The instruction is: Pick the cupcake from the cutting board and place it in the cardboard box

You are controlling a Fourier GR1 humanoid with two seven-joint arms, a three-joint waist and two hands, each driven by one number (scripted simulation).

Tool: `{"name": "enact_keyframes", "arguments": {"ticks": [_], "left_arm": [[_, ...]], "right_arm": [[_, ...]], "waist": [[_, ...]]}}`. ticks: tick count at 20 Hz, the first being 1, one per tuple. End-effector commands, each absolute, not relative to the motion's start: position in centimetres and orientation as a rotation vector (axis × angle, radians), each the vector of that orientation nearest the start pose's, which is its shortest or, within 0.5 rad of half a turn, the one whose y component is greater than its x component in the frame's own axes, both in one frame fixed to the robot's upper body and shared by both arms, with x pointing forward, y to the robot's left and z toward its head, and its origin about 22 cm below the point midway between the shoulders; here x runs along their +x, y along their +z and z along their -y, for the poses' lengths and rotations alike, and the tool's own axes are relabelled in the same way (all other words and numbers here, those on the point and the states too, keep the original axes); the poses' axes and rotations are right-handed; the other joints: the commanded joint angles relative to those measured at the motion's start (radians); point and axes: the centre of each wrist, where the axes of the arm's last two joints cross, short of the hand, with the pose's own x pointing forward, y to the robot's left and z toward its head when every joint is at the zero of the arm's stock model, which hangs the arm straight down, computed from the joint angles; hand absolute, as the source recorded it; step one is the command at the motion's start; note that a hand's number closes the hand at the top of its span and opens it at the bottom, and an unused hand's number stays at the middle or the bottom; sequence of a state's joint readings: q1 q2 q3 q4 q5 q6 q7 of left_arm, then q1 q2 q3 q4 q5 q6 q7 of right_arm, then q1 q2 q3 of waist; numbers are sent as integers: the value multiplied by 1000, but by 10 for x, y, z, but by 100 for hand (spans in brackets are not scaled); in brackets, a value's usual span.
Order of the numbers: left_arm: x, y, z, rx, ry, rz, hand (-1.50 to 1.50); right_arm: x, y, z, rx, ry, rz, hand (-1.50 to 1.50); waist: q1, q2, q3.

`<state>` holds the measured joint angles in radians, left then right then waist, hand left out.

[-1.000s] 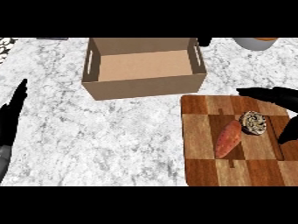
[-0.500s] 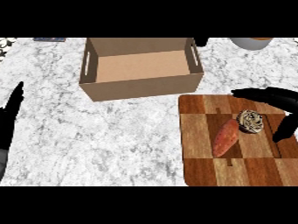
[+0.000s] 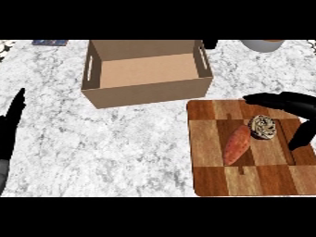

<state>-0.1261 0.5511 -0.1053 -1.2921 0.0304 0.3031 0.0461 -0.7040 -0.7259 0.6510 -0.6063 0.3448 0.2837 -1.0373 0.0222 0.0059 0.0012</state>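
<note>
A small brown-and-cream cupcake point(image 3: 263, 127) stands on the checkered wooden cutting board point(image 3: 256, 178) at the right of the counter. My right hand point(image 3: 298, 109) hangs open around it: the fingers point(image 3: 273, 98) stretch past its far side and the thumb point(image 3: 302, 135) points down at its right, neither touching it. The open cardboard box point(image 3: 147, 85) sits behind and to the left of the board, with nothing visible inside. My left hand point(image 3: 4, 129) rests open at the left edge, fingers pointing up.
An orange sweet potato point(image 3: 237, 145) lies on the board just left of the cupcake. A grey bowl point(image 3: 262, 45) and a dark object point(image 3: 209, 44) stand at the back edge. Something blue point(image 3: 49, 42) lies at the back left.
My right hand has barely moved, its fingers still reaching past the cupcake's far side. The cupcake, the box and my left hand have stayed put.
</note>
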Motion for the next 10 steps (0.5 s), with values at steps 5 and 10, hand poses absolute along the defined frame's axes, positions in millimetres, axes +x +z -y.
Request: {"name": "enact_keyframes", "arguments": {"ticks": [5,10], "left_arm": [[271,10,-345,641,-213,1359,0],[264,13,-351,637,-228,1366,0]], "right_arm": [[371,44,369,292,1683,1445,-150],[363,-1,332,286,1696,1401,-150]], "waist": [[-11,-2,-1],[-7,-2,-1]]}}
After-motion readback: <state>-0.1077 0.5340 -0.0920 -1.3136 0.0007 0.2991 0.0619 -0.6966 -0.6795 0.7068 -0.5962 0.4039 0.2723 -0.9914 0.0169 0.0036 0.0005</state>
